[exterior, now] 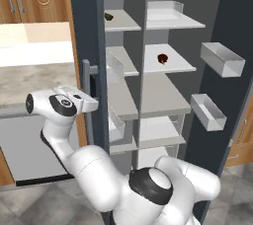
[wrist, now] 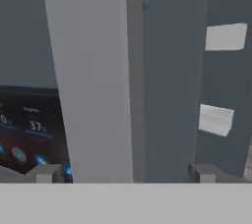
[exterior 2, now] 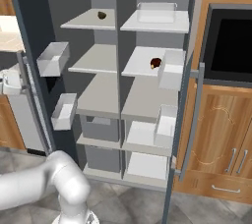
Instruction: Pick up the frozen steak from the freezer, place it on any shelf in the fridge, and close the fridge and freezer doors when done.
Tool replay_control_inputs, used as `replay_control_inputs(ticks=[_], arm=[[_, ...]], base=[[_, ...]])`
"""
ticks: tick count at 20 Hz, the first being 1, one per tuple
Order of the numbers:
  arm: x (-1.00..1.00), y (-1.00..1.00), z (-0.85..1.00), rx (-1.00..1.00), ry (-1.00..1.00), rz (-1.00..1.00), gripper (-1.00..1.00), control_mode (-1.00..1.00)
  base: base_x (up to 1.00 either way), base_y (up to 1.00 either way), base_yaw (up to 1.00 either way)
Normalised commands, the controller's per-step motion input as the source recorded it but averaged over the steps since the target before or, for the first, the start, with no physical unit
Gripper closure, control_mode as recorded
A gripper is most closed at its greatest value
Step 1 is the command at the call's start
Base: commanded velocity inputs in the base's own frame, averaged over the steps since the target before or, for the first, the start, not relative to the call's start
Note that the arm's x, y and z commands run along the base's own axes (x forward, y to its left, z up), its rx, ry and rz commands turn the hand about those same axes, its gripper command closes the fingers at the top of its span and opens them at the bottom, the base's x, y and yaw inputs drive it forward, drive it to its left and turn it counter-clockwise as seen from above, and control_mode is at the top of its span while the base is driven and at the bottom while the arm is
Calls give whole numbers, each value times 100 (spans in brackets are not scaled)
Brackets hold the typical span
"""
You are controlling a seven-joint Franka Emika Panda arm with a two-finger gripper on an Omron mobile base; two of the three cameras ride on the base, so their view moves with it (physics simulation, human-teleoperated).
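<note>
The claw stands wide, its two dark fingertips spread on either side of the grey bar handle of the freezer door, holding nothing. In the left base view the hand reaches up against that handle at the door's outer edge.

Counted: two doors, both swung open; two lumps of meat; four white door bins, two on the fridge door and two on the freezer door in the right base view.

Beyond the claw and to its right, inside the fridge, the frozen steak lies on the second shelf from the top, a small dark red-brown lump with a pale spot. It is too small and rounded to tell a long axis or which way it points. The other lump, dark olive-brown, sits on the top shelf of the freezer, above and just right of the claw.

Beside the left fingertip, the black panel on the freezer door shows blue lights and the figure "37"; the small word above it is too blurred to read.
</note>
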Motion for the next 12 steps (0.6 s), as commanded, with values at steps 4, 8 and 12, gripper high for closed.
replay_control_inputs(ticks=[4, 8, 12], arm=[[62, -100, 0, 9, -14, -4, -100, -100], [70, -86, 0, 8, -12, -1, -100, -100], [81, -56, 0, 7, -9, 0, -100, -100]], base=[[0, 0, 0], [0, 0, 0], [0, 0, 0]])
